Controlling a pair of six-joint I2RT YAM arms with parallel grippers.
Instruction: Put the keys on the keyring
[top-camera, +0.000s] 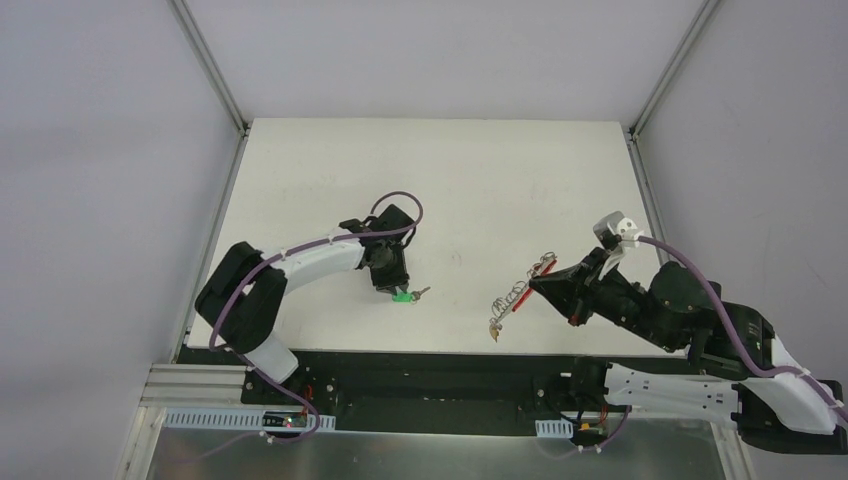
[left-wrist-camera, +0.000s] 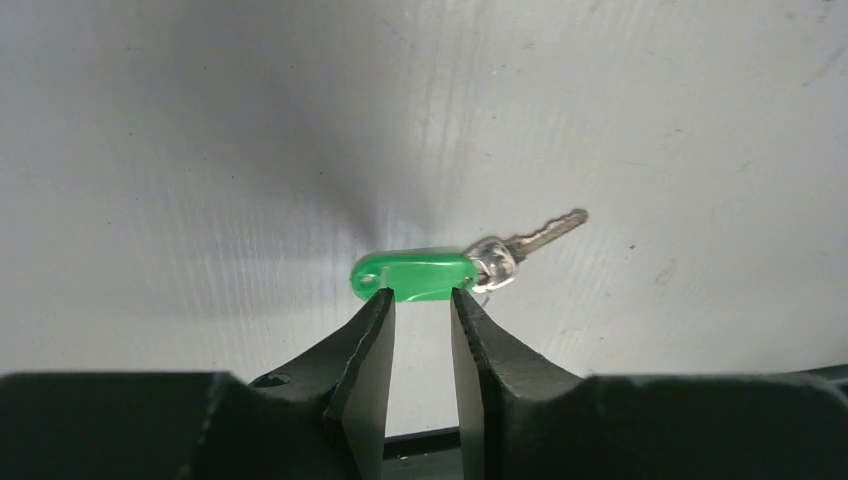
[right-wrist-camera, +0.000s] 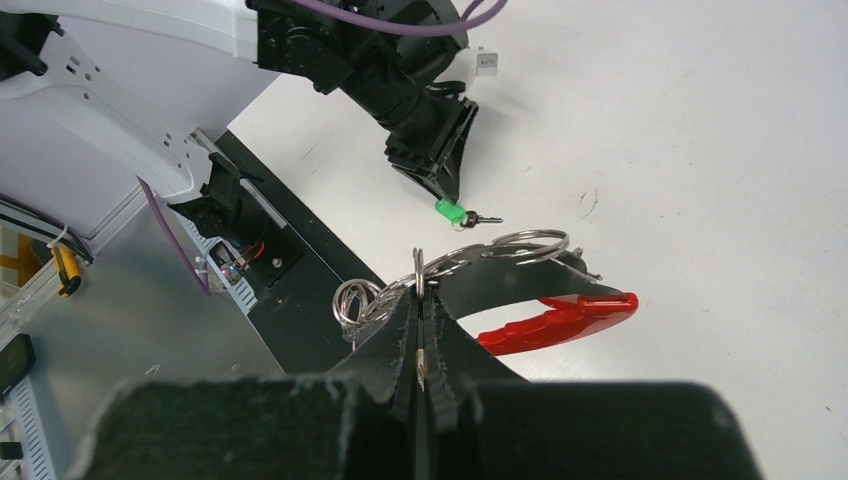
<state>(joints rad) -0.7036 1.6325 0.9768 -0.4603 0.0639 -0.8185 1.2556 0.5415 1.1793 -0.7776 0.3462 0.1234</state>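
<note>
A silver key with a green tag (left-wrist-camera: 412, 275) lies on the white table; it also shows in the top view (top-camera: 402, 295) and the right wrist view (right-wrist-camera: 450, 212). My left gripper (left-wrist-camera: 422, 295) points down at it, jaws a little apart, tips at the tag's near edge. My right gripper (right-wrist-camera: 420, 295) is shut on a silver wire ring of the keyring (right-wrist-camera: 560, 318), whose red part and dark part hang above the table. In the top view the keyring (top-camera: 520, 292) dangles from the right gripper (top-camera: 542, 283), with a small yellowish piece (top-camera: 494, 330) at its low end. No red-tagged key shows.
The black base rail (top-camera: 430, 365) runs along the table's near edge, just below the keyring's low end. Grey enclosure walls and metal posts (top-camera: 210, 65) border the table on the left, right and back.
</note>
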